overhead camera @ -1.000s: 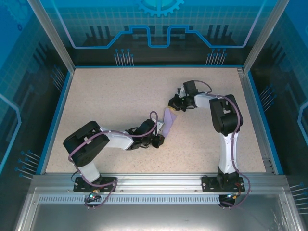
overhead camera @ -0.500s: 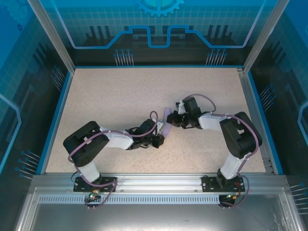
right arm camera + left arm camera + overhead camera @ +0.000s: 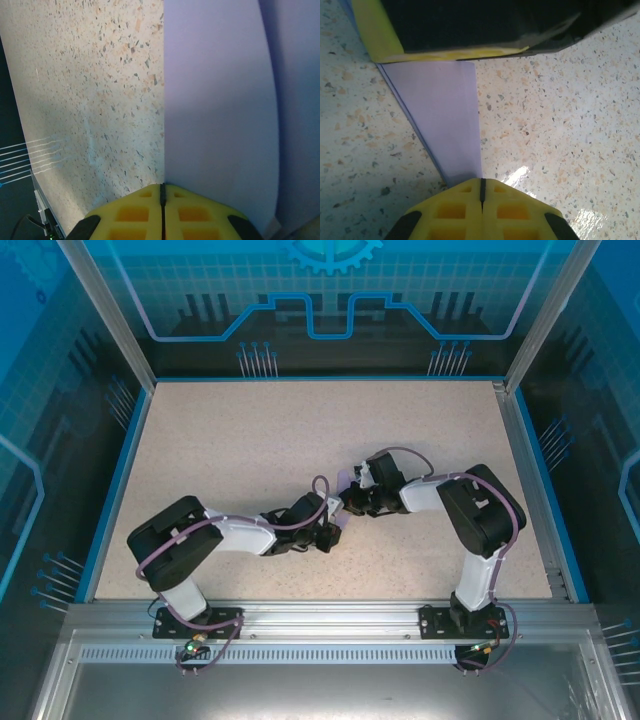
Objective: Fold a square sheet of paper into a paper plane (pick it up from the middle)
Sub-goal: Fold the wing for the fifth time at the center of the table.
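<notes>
The lavender sheet of paper (image 3: 344, 502) is folded into a narrow strip, pinched between my two grippers near the middle of the table. In the left wrist view the paper (image 3: 442, 120) tapers down into my left gripper (image 3: 481, 181), whose yellow fingers are shut on its narrow end. The right gripper's black and yellow body (image 3: 470, 25) sits on the strip's far end. In the right wrist view the paper (image 3: 220, 100) spreads wide, its straight edge running into my right gripper (image 3: 161, 186), shut on it. From above, my left gripper (image 3: 332, 516) and right gripper (image 3: 354, 502) nearly touch.
The speckled beige table (image 3: 240, 440) lies inside a blue rim (image 3: 118, 480), with clear panels behind and at the sides. The right arm's elbow (image 3: 480, 510) bends over the right half. A metal rail (image 3: 320, 615) runs along the near edge.
The right arm has swung toward the near left, bringing its gripper up against the left one. The visible paper between them has shrunk. The left arm has hardly moved.
</notes>
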{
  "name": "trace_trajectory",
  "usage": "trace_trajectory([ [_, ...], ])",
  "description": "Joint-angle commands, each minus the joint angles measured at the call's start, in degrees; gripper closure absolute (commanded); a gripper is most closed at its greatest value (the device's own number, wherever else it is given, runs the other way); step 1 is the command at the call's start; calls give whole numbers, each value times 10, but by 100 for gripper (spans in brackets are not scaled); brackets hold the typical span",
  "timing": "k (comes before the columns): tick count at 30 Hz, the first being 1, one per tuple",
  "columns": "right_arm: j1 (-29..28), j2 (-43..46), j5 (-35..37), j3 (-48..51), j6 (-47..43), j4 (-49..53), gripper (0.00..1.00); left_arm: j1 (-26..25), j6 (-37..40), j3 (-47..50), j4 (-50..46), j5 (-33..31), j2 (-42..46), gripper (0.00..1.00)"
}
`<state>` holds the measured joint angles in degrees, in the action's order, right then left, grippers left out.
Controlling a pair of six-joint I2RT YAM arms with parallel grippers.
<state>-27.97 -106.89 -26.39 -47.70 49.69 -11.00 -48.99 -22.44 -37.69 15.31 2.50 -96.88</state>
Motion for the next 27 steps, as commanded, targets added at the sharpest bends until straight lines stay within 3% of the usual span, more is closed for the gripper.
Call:
trace_trajectory([
  [1,12,-52,90,11,-31,46,93,-40,-19,49,-170,38,-17,95],
  [19,25,-77,79,19,-43,34,94,-96,-70,81,-215,32,36,95],
  [27,16,-15,5,13,-49,20,86,-75,-40,-3,-290,-27,169,86],
])
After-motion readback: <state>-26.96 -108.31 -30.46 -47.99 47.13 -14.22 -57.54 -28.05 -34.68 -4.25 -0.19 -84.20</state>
